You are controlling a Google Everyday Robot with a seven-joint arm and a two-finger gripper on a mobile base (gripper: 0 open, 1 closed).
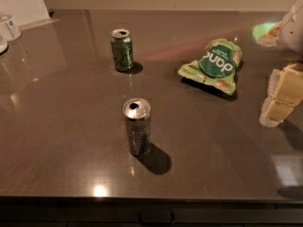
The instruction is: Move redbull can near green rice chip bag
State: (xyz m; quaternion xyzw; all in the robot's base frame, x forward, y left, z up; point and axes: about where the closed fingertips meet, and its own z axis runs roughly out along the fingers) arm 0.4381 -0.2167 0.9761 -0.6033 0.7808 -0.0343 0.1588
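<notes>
The green can (121, 49) stands toward the far edge. The redbull can (137, 126) stands upright nearer the front edge, well apart from the bag (213, 65), apparently awaiting pickup. The gripper (283, 92) hovers at the right edge, wide open.

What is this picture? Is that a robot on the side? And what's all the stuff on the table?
Yes, it's a robot! This is one photo, looking down on a dark table. The pale yellowish blocks at the right edge are the robot's claw, the part it grabs things with. It is off to the side and touches none of the things. In front stands the redbull can, tall, slim and silver. Farther back stands a shorter green can. To the right lies the wrinkly green rice chip bag. The robot's job is to bring the redbull can near that bag.
</notes>
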